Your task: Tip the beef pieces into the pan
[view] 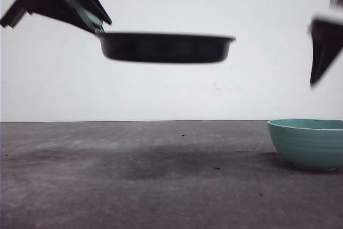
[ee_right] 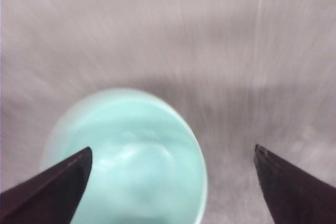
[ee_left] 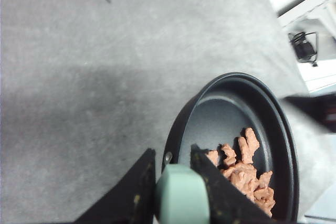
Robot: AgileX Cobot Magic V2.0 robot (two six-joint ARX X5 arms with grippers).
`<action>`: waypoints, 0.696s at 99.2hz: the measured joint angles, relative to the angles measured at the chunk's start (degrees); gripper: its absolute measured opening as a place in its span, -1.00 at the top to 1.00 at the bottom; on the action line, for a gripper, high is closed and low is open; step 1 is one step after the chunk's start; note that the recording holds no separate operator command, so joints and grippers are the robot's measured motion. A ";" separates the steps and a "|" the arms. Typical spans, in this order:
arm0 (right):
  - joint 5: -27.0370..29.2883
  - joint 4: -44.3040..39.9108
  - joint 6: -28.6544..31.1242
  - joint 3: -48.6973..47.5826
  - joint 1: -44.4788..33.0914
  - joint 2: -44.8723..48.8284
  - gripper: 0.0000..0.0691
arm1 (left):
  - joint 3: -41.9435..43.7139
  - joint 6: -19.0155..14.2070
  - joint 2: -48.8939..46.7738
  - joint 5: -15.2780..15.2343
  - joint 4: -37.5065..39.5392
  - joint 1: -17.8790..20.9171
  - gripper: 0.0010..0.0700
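Left gripper [view: 95, 25] holds the pan [view: 166, 47] in the air, beef pieces [ee_left: 244, 174] inside; right gripper [ee_right: 170, 182] is open over the bowl [view: 310, 142].

Front view: pan hangs level, high above the grey table [view: 134, 175], left of centre, its mint-green handle [ee_left: 181, 198] clamped between the left gripper's two black fingers [ee_left: 134, 195]. Left wrist view: beef sits heaped in the part of the pan nearest the handle, the rest of the pan floor bare. Teal bowl stands on the table at the far right edge, well apart from the pan. Right wrist view is blurred, but the right fingers [ee_right: 50, 190] are spread wide with nothing between them, bowl below; bowl looks empty, hard to be sure through the blur.
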 joint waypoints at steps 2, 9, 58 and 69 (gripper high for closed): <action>-0.66 -0.87 0.28 0.87 0.09 -1.46 -0.74 | 0.00 -0.11 0.70 0.00 0.15 0.00 0.85; -4.17 -3.50 1.05 3.93 0.83 -6.82 -0.35 | 0.00 -0.37 3.63 0.02 1.05 0.07 0.85; -11.39 -16.94 3.17 10.36 7.06 -31.32 0.98 | 0.09 -5.40 23.28 0.20 12.55 0.68 0.85; -11.39 -19.47 3.21 10.34 7.06 -33.07 0.98 | 0.09 -5.62 26.36 0.52 11.28 0.85 0.85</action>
